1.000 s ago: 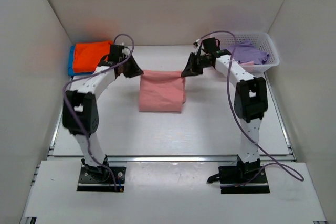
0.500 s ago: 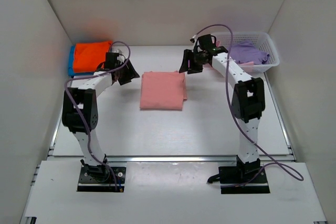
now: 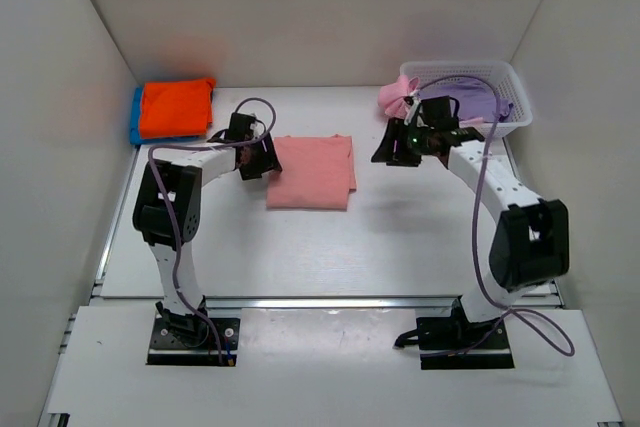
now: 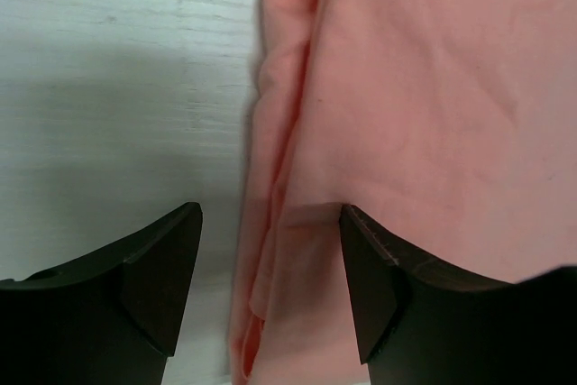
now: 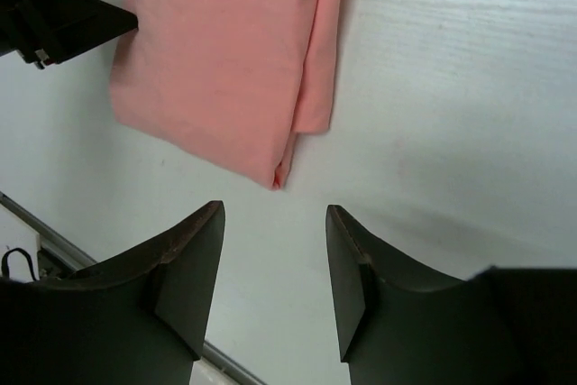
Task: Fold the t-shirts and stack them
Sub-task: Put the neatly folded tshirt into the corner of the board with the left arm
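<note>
A folded salmon-pink t-shirt [image 3: 310, 172] lies flat mid-table. My left gripper [image 3: 262, 159] is open at its left edge. In the left wrist view the gripper [image 4: 270, 223] straddles the shirt's [image 4: 415, 87] layered edge, one finger over bare table and the other over the cloth. My right gripper [image 3: 388, 150] is open and empty above the table, right of the shirt. In the right wrist view the gripper [image 5: 275, 214] hangs over bare table just off the shirt's [image 5: 225, 51] corner. An orange t-shirt [image 3: 175, 107] lies folded on a blue one [image 3: 134, 119] at the back left.
A white lattice basket [image 3: 505, 75] at the back right holds a lavender t-shirt [image 3: 478, 102]. A brighter pink t-shirt [image 3: 392, 97] hangs over its left rim. White walls close in the table on three sides. A metal rail [image 5: 54, 254] runs along the near edge.
Both grippers held the salmon-pink shirt's far corners up, then let it down flat. The right gripper has drawn back to the right. The left gripper has come to the shirt's left edge.
</note>
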Robot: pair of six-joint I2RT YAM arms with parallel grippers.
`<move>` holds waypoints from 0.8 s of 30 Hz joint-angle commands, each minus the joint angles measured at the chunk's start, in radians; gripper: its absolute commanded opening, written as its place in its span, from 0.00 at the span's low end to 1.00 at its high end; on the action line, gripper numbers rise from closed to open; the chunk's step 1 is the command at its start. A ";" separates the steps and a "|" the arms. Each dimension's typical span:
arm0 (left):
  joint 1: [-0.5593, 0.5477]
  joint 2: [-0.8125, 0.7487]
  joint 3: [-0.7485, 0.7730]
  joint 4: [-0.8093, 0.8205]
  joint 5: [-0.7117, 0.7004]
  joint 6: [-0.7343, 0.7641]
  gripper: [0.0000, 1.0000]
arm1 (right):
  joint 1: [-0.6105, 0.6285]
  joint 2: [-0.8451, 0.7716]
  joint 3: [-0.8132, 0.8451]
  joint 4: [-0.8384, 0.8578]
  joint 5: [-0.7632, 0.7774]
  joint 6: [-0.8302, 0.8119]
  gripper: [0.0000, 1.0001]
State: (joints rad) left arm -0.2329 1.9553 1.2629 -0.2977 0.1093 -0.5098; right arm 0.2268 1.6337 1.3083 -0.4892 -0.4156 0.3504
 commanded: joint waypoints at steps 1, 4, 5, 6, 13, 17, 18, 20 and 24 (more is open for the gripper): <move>-0.022 -0.024 0.035 -0.038 -0.065 0.011 0.74 | -0.030 -0.126 -0.075 0.093 -0.019 0.041 0.46; -0.039 -0.007 0.053 -0.069 -0.080 0.031 0.74 | -0.058 -0.193 -0.151 0.087 -0.020 0.056 0.46; -0.046 0.010 0.073 -0.093 -0.080 0.043 0.74 | -0.064 -0.216 -0.158 0.095 -0.025 0.058 0.46; -0.052 0.022 0.082 -0.119 -0.082 0.060 0.72 | -0.067 -0.233 -0.179 0.090 -0.031 0.064 0.45; -0.131 0.125 0.237 -0.332 -0.238 0.210 0.52 | -0.066 -0.399 -0.254 0.075 -0.037 0.108 0.42; -0.141 0.154 0.233 -0.380 -0.287 0.240 0.27 | -0.067 -0.498 -0.311 0.070 -0.041 0.143 0.42; -0.143 0.151 0.221 -0.389 -0.296 0.240 0.04 | -0.076 -0.527 -0.322 0.072 -0.046 0.153 0.42; -0.146 0.120 0.181 -0.367 -0.318 0.255 0.00 | -0.099 -0.586 -0.362 0.070 -0.083 0.170 0.40; -0.125 0.099 0.205 -0.376 -0.376 0.299 0.00 | -0.110 -0.649 -0.396 0.058 -0.103 0.183 0.37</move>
State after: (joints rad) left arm -0.3843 2.0682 1.4879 -0.5625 -0.1566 -0.2779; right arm 0.1268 1.0248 0.9249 -0.4458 -0.4904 0.5068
